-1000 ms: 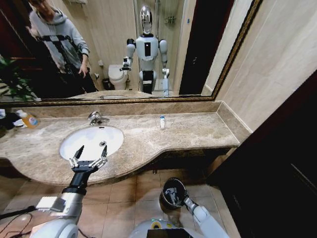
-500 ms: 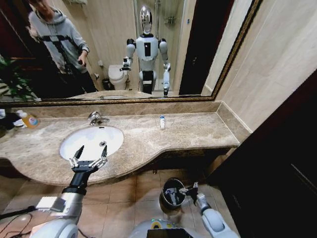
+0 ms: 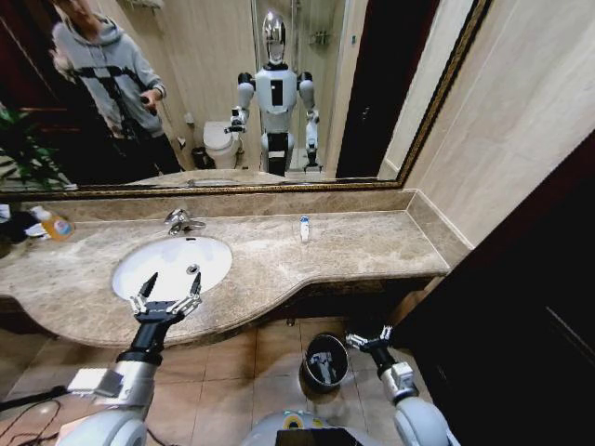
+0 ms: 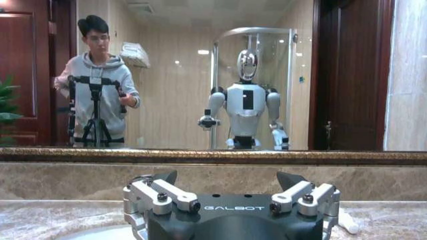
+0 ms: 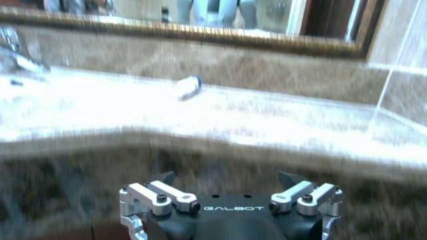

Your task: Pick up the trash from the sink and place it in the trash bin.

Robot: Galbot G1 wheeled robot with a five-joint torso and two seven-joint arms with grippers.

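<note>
Risk: the right gripper (image 3: pixel 370 339), jaws spread wide and empty, hangs beside the small round black trash bin (image 3: pixel 325 360) and may knock it. The left gripper (image 3: pixel 165 299) hovers wide open at the white oval sink (image 3: pixel 172 265).

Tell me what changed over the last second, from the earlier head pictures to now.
The right gripper moved out of the small round black trash bin and up to its right, fingers open and empty. The left gripper stayed open over the white oval sink. The white tube on the marble counter stayed put.
</note>
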